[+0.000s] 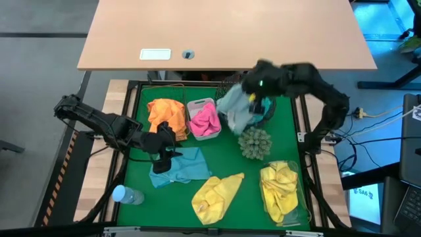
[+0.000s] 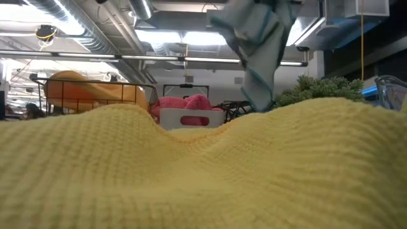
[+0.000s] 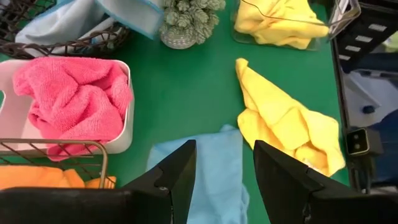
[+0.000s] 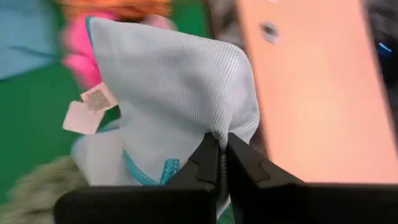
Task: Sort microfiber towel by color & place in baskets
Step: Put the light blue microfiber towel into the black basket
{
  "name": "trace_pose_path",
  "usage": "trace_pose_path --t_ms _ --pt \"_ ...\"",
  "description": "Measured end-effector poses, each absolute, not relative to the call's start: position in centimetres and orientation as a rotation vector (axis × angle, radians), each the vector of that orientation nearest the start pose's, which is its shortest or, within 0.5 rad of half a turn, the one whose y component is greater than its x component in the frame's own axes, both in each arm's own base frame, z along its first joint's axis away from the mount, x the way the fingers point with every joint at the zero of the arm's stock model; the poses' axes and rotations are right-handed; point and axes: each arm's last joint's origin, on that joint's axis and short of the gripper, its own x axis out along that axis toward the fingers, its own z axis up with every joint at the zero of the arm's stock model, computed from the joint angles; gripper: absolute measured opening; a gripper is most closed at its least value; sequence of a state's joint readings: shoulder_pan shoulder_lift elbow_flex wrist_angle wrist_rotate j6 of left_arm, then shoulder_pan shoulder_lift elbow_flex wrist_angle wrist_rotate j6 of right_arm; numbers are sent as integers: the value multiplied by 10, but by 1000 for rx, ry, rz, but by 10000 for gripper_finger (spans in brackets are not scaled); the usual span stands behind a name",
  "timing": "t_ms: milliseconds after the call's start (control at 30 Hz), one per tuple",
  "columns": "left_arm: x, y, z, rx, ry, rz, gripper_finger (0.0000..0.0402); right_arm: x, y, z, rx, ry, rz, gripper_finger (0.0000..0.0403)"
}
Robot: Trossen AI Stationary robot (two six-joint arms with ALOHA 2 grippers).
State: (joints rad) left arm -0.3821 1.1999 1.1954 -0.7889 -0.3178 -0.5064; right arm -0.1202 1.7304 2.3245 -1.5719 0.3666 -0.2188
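Seen from above, the green mat (image 1: 217,141) carries four containers and several towels. The right gripper (image 1: 253,99) sits toward one o'clock on the mat, its fingers pinched together on the top of a pale blue towel (image 1: 235,108) that hangs down from it over the edge of the round black mesh basket (image 1: 268,113); the right wrist view shows the two fingers pressed shut on a fold of that cloth (image 4: 180,106). From table height the same towel (image 2: 257,48) dangles in the air above the other things. The left gripper (image 1: 164,141) hovers toward nine o'clock, well above a second blue towel (image 1: 181,166) spread flat on the mat, and its fingers (image 3: 177,177) stand apart with nothing between them, the blue cloth showing in the gap. At eleven o'clock the dark wire basket (image 1: 152,99) holds an orange towel (image 1: 166,115), and just beside it, near twelve o'clock, the white tub (image 1: 195,105) holds a pink towel (image 1: 205,122). At five o'clock the clear tray (image 1: 299,204) is filled with a yellow towel (image 1: 279,187). Another yellow towel (image 1: 216,195) lies loose on the mat at six o'clock, well apart from the tray. A spiky grey-green plant (image 1: 254,142) stands near the centre, toward three o'clock, between the mesh basket and the tray. A clear bottle with a blue cap (image 1: 126,195) lies at the seven o'clock corner.
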Motion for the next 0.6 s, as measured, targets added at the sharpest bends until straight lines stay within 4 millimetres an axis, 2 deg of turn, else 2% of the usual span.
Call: trace_pose_path --t_ms 200,333,467,600 --pt "221 -85 341 -247 725 129 153 258 -104 477 -252 1063 -543 17" --pt "222 -88 343 -260 699 117 153 249 -138 472 -166 1094 -616 18" --pt "224 -88 345 -280 680 116 153 248 -164 462 -48 1103 -569 18" --pt "224 -88 345 -285 678 117 153 253 -177 448 50 1114 -478 18"
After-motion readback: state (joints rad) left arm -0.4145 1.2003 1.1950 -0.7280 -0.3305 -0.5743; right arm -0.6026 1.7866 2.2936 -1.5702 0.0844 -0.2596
